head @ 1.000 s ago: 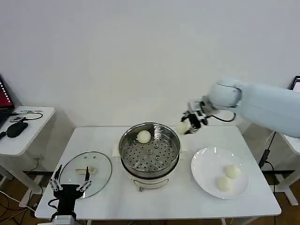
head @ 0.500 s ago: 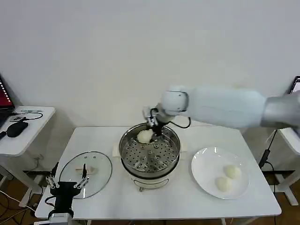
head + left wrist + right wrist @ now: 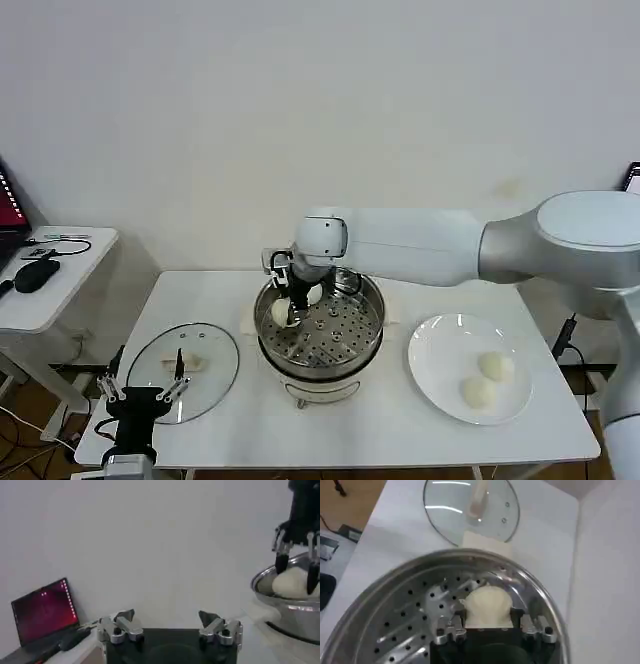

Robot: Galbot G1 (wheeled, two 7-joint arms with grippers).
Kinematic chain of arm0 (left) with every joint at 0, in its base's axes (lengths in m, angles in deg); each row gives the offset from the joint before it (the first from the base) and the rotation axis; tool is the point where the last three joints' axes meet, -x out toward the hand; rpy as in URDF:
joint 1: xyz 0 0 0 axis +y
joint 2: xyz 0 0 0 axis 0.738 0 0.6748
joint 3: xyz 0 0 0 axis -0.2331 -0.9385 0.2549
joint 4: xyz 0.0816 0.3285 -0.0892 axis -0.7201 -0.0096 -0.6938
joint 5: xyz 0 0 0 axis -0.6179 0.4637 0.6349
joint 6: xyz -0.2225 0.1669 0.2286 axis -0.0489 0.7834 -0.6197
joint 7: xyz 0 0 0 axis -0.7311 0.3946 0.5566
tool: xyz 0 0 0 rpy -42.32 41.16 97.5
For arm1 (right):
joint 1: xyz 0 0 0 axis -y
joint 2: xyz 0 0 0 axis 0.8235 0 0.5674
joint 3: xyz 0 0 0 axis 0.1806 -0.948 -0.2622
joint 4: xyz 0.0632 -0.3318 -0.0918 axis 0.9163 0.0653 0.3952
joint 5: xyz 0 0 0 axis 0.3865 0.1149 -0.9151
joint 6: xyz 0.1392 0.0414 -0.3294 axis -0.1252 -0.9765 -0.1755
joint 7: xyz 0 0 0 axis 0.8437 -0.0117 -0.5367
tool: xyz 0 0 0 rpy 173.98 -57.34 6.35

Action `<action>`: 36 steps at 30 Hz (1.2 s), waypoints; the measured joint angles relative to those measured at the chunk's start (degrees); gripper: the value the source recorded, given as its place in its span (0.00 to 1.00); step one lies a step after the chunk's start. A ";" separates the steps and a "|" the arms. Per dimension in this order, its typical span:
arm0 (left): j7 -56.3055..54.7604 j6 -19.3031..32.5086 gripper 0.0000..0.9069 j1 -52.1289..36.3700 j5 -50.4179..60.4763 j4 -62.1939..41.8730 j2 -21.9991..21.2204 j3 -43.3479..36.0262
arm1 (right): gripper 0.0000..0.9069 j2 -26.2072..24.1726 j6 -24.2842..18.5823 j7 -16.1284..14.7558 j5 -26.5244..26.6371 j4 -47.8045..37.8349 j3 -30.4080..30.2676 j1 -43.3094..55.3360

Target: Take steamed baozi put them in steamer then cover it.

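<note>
Head view, step: we judge the second baozi is being placed; our right gripper (image 3: 290, 310) reaches across into the steamer (image 3: 320, 325), near its left rim.
Head view, grip: its fingers are closed around a pale round baozi (image 3: 282, 312), held low over the perforated tray.
Head view, other buns: one baozi (image 3: 312, 294) lies in the steamer toward its back rim; two more baozi (image 3: 497, 366) (image 3: 479, 392) wait on the white plate (image 3: 432, 355) at the table's right side.
Head view, cover: the glass cover (image 3: 185, 358) lies flat near the table's front-left corner, close beside the steamer.
Head view, left arm: our left gripper (image 3: 140, 392) is parked at the table's front-left edge, just before the cover.
Left wrist view: the left gripper (image 3: 170, 628) has its fingers spread wide, holding nothing; beyond it the right gripper (image 3: 296, 562) pinches the baozi (image 3: 290, 583) inside the steamer rim (image 3: 280, 605).
Right wrist view: the baozi (image 3: 488, 605) is smooth, off-white and domed, clamped between the fingers (image 3: 451, 628) close to the steamer wall (image 3: 535, 600); the cover (image 3: 470, 510) lies beyond.
Next move, our judgement: open the fingers, lift clear, then return to the plate.
</note>
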 measured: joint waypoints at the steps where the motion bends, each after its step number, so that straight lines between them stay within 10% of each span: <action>1: 0.00 0.00 1.00 -0.06 0.00 0.02 -0.03 -0.01 | 0.66 0.28 0.06 0.00 0.02 -0.22 -0.03 -0.20; 9: 0.00 -0.02 1.00 -0.26 0.15 0.11 -0.32 -0.37 | 0.67 1.69 0.20 -0.13 -0.24 -1.84 -0.13 -1.37; 11: -0.01 -0.02 1.00 -0.13 0.17 0.13 -0.33 -0.39 | 1.00 1.82 0.18 -0.21 -0.57 -2.14 -0.12 -1.40; 27: 0.05 -0.04 1.00 0.12 0.21 0.71 -0.38 -0.97 | 1.00 -0.85 -0.64 -0.68 -1.73 0.33 -0.19 1.08; 36: 0.29 -0.30 1.00 -0.32 0.39 0.67 -0.50 -1.98 | 1.00 -11.13 -1.79 -1.19 -3.77 9.38 -3.10 7.77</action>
